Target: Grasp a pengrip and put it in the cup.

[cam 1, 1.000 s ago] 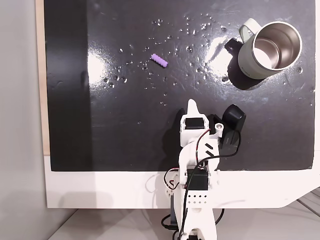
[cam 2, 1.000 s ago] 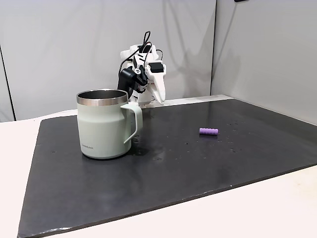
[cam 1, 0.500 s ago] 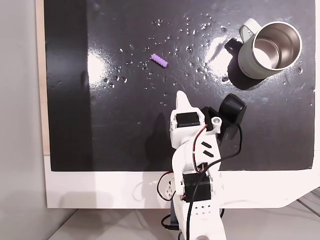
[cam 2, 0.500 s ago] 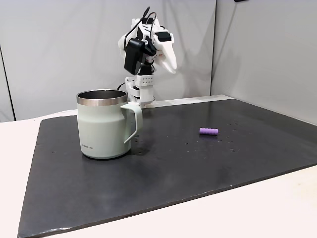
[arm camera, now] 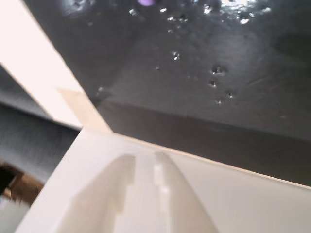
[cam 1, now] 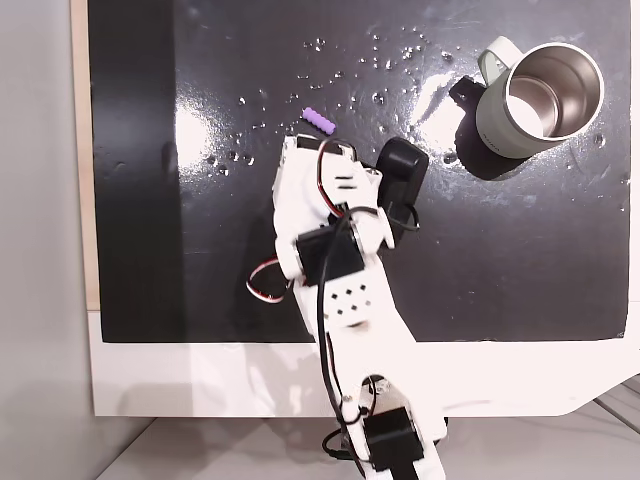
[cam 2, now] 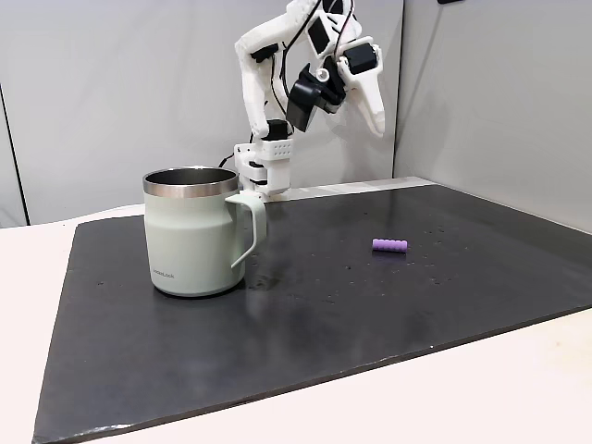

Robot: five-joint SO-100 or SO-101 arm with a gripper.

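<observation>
Listing by view. Top-down fixed view: white two-finger gripper point(cam 1: 292, 150), tips pointing at the small light-purple ridged pengrip point(cam 1: 318, 120), which lies on the glossy black mat point(cam 1: 130, 200) just beyond and right of the tips, untouched. Pale grey-green steel-lined cup point(cam 1: 540, 97): well apart, far right, nothing visible inside.

Side fixed view: gripper point(cam 2: 377, 122) raised high over the mat; pengrip point(cam 2: 389, 244) below and slightly nearer the camera; cup point(cam 2: 196, 231) far left. Jaws appear together, nothing held.

Wrist view: pengrip point(arm camera: 146, 2), blurred, at top edge, ahead of the jaws.

Progress: approach only; descent, grasp, carry and drop remain.
</observation>
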